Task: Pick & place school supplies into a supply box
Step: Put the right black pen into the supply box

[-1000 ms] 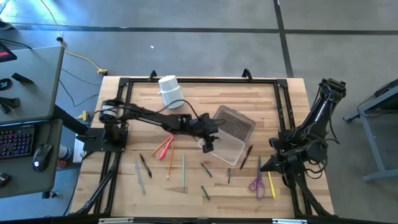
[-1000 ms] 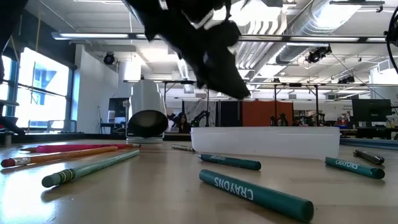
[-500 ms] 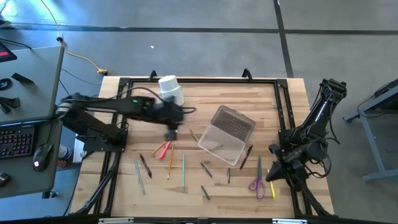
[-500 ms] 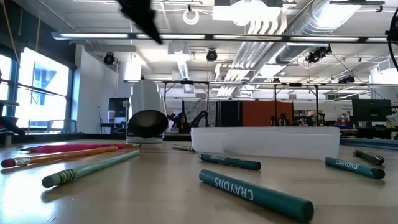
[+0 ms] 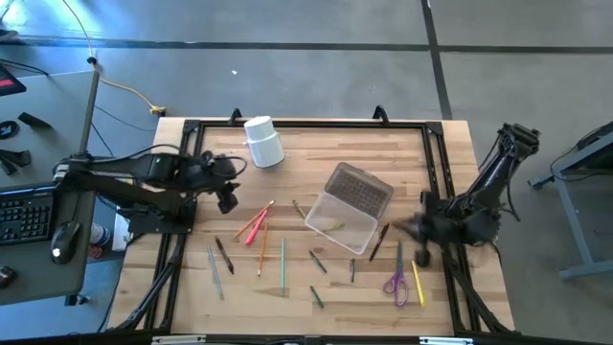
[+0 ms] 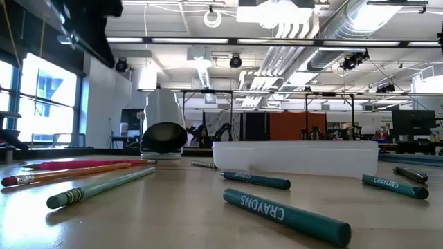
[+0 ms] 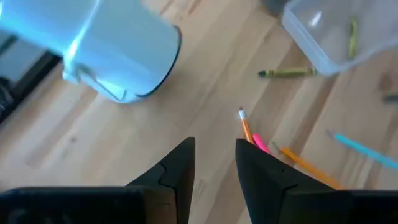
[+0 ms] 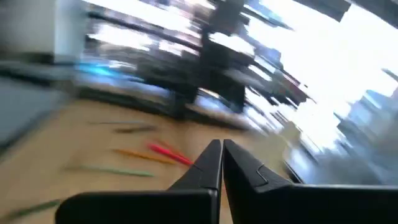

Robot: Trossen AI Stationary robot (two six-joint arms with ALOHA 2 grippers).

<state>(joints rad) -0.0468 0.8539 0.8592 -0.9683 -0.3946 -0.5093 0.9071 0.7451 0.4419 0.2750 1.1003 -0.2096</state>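
The school supplies lie flat and scattered on the wooden table: an orange and a pink pencil, green crayons, purple scissors and a yellow marker. The clear supply box sits mid-table with a green crayon on its floor. My left gripper hangs open above the table's left part, beside the white cup, with nothing between its fingers. My right gripper is shut and empty, held level right of the box and pointing toward it.
The white cup lies on its side at the far left of the table. A black frame rail runs round the table's edges. A desk with a keyboard stands left of the table.
My left gripper has drawn back from over the box's near corner toward the table's left edge, rising and rolling as it went; a green crayon now shows in the box. My right gripper has swung round from pointing at the near edge toward the box.
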